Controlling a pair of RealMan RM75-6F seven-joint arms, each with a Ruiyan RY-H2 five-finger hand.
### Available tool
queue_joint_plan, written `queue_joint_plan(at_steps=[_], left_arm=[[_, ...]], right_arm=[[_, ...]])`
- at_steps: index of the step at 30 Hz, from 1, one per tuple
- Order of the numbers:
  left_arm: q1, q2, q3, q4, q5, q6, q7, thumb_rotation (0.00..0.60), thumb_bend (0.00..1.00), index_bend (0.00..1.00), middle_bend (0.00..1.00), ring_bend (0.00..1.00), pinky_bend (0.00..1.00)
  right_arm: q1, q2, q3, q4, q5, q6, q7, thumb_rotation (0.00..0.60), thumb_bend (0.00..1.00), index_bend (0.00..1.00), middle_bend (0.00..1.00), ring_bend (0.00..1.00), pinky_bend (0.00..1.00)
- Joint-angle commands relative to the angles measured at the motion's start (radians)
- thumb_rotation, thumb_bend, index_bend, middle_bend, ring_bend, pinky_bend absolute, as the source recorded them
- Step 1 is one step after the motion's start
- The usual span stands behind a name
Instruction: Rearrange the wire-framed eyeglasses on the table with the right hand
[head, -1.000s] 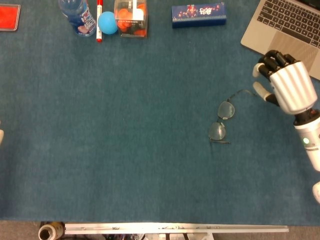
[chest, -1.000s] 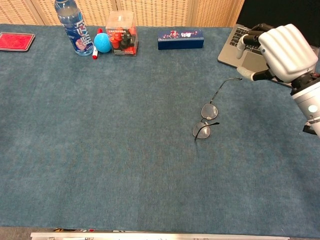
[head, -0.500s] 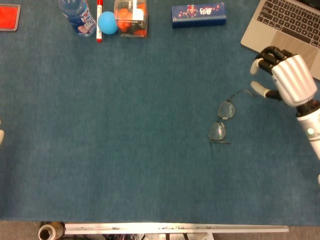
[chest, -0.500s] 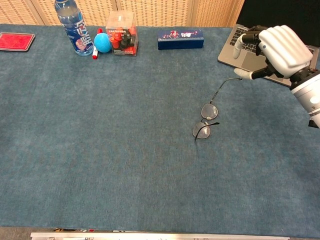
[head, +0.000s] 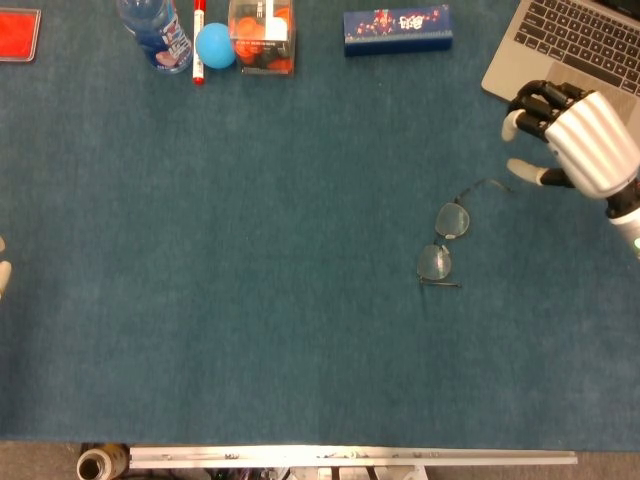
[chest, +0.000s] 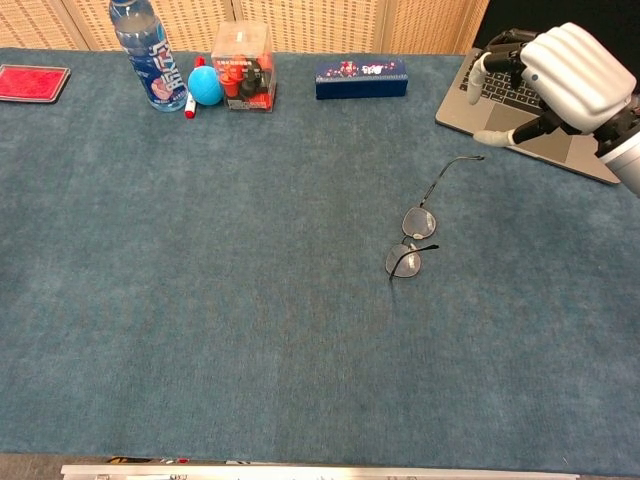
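On the blue table (head: 250, 330), a little right of the middle, lie the wire-framed eyeglasses (head: 446, 243). One thin arm of the glasses sticks out toward the right hand (head: 570, 140), and the other arm is folded in by the lower lens. The right hand is up in the air, near the tip of that arm but not touching it. It holds nothing, its fingers are a bit bent and spread apart, and its thumb points left over the table. In the chest view the right hand (chest: 560, 85) shows in front of the laptop (chest: 500, 105), which sits at the far right corner. Along the back edge of the table are a water bottle (head: 157, 32), a red marker (head: 198, 38), a blue ball (head: 215, 45), a clear box (head: 262, 35) with red and black things inside, and a long dark blue box (head: 398, 29). A flat red thing (head: 18, 34) lies at the far left corner. The left hand shows only as a tiny pale bit at the left edge, so I cannot tell how it is.
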Motion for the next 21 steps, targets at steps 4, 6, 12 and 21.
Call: queue_joint_plan(at_steps=[4, 6, 12, 21], left_arm=[[0.001, 0.002, -0.001, -0.001, -0.002, 0.001, -0.003, 0.6, 0.28, 0.51, 0.48, 0.31, 0.46], [0.001, 0.003, -0.001, -0.001, -0.003, 0.002, -0.007, 0.6, 0.28, 0.51, 0.48, 0.31, 0.46], [0.002, 0.005, 0.001, -0.001, 0.001, 0.004, -0.011, 0.6, 0.28, 0.51, 0.48, 0.31, 0.46], [0.001, 0.005, 0.0, -0.003, -0.002, 0.0, -0.007, 0.6, 0.28, 0.51, 0.48, 0.31, 0.46]], right_arm=[[0.0, -0.058, -0.009, 0.076, 0.009, 0.027, 0.054, 0.6, 0.08, 0.55, 0.51, 0.34, 0.56], [0.001, -0.076, -0.012, 0.101, 0.01, 0.037, 0.068, 0.6, 0.08, 0.55, 0.51, 0.34, 0.56], [0.002, -0.121, -0.015, 0.156, 0.016, 0.066, 0.105, 0.6, 0.08, 0.55, 0.51, 0.34, 0.56], [-0.005, -0.164, -0.032, 0.218, 0.023, 0.081, 0.152, 0.6, 0.08, 0.55, 0.52, 0.34, 0.56]])
